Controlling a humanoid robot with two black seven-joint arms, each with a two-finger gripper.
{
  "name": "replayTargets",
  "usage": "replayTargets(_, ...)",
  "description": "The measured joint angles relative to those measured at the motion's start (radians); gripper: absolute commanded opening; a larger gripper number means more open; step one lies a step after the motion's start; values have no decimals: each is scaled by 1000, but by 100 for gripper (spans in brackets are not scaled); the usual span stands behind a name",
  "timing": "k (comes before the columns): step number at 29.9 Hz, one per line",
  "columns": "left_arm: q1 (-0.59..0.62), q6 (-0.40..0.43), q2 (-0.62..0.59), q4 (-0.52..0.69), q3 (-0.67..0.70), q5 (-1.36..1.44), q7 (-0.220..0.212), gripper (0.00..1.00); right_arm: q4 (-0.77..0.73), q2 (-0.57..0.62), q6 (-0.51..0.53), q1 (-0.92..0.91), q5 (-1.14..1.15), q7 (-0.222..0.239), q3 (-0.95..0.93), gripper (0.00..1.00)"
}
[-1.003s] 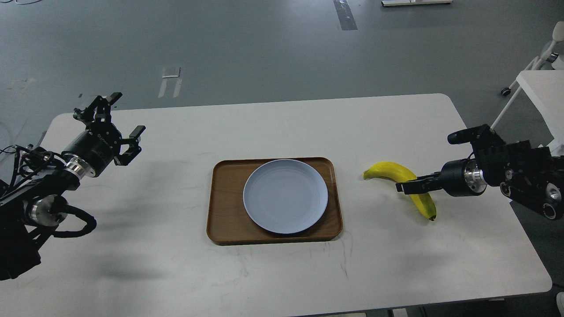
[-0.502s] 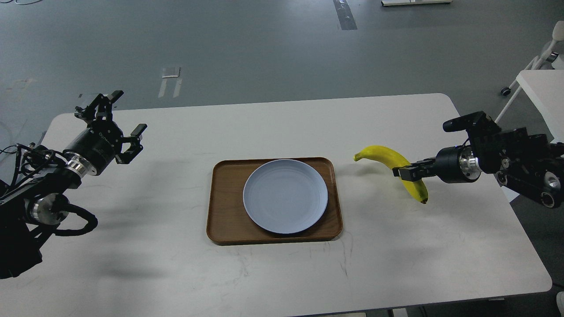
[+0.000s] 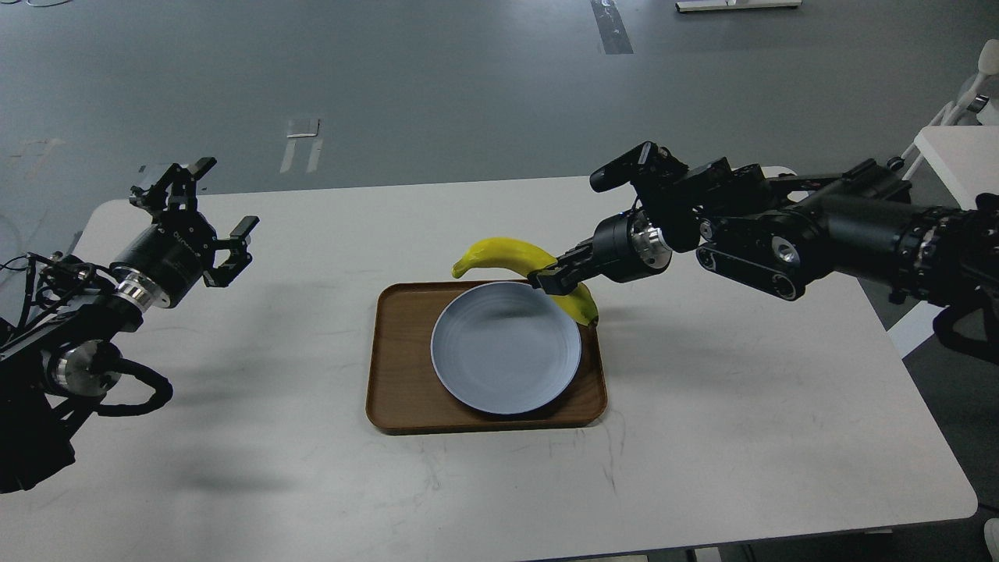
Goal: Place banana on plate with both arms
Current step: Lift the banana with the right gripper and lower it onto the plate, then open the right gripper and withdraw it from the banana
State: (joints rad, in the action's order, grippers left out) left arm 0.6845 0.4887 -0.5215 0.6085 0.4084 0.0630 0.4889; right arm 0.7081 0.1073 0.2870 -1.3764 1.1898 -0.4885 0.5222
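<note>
Right gripper (image 3: 551,279), jaws clamped on the banana (image 3: 515,261), holds it above the plate's (image 3: 499,359) far-right rim, long axis running left–right across the tabletop (image 3: 702,437); left gripper (image 3: 204,204) gapes idle near the left edge.

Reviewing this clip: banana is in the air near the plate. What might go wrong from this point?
1. The right gripper pinches the banana off-centre, toward its dark-tipped end, so the long free end may swing or slip.
2. The banana hangs over the far rim of the plate; released here, it may land on the wooden tray instead.
3. The left gripper is open and far away, giving no support.
</note>
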Motion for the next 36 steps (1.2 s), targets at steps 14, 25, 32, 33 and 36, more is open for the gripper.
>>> replayTargets(14, 3, 0, 5, -1, 1, 0, 0, 98, -33, -92, 5, 44, -6, 0, 68, 66)
replayTargets(25, 6, 0, 9, -1, 1, 0, 0, 98, -53, -68, 6, 39, -78, 0, 33, 100)
replayTargets(32, 7, 0, 2, -1, 1, 0, 0, 98, -42, 115, 6, 10, -305, 0, -130, 100)
replayTargets(33, 7, 0, 3, -1, 1, 0, 0, 98, -36, 146, 6, 16, -355, -1, -154, 100)
replayTargets(36, 7, 0, 7, -1, 1, 0, 0, 98, -17, 252, 7, 64, -539, 0, -235, 100)
